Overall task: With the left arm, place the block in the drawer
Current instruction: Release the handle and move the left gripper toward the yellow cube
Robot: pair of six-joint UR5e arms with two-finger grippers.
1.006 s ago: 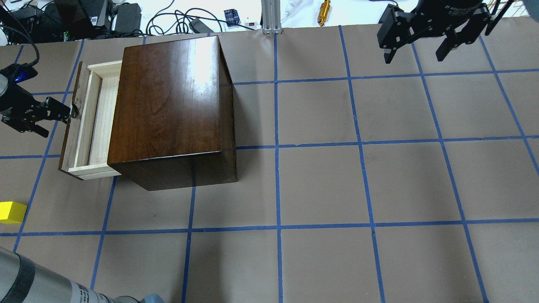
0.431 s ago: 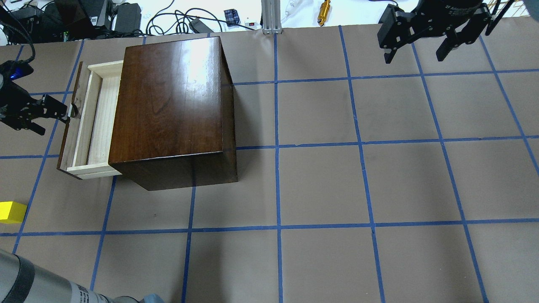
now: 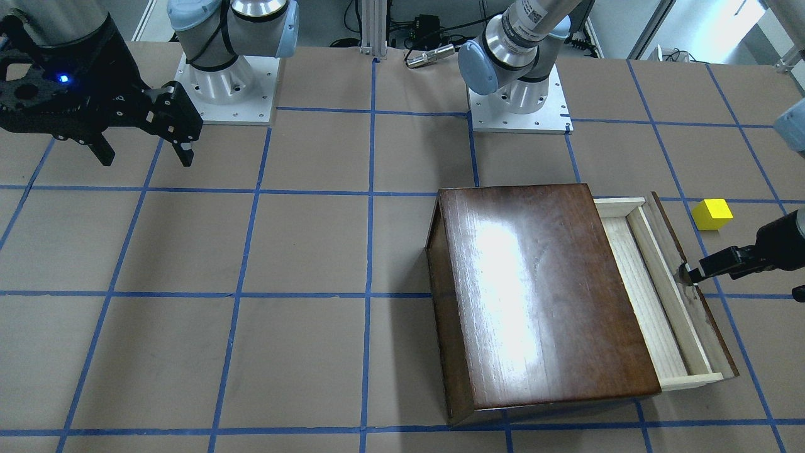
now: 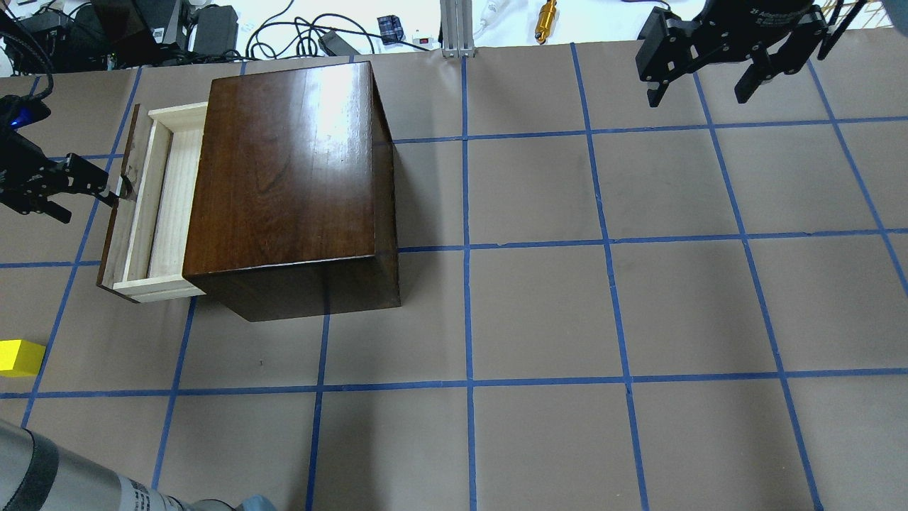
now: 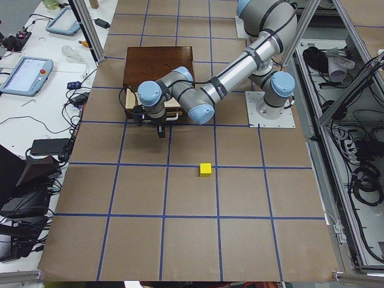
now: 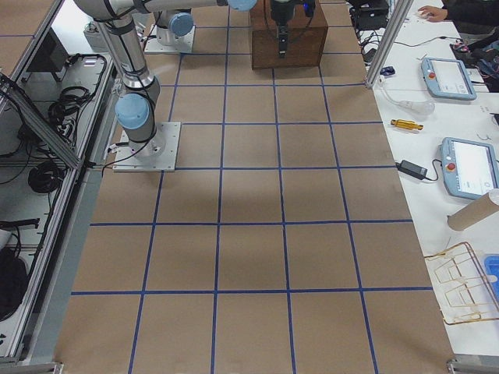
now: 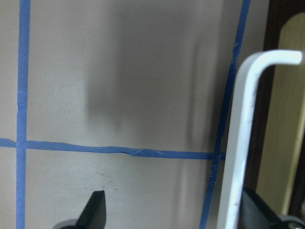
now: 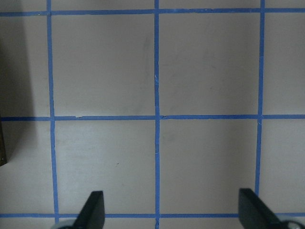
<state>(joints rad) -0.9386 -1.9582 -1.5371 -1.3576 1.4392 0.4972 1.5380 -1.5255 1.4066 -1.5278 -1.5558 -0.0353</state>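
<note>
Drawer [image 4: 162, 213] part-opened | left tool [image 7: 175, 207] spread wide, handle [image 7: 240, 133] unclamped | tool to be backed off straight before block [image 3: 712, 214] is fetched

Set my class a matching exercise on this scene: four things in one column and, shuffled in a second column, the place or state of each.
Column 1
1. yellow block
2. drawer
3. left gripper
4. right gripper

Column 2
A. open, over bare table, far from the cabinet
B. partly out of the cabinet, nothing visible inside
C. on the table, outside the cabinet
D. open, the whitish handle between its fingers

Pairs: 1-C, 2-B, 3-D, 4-A
</note>
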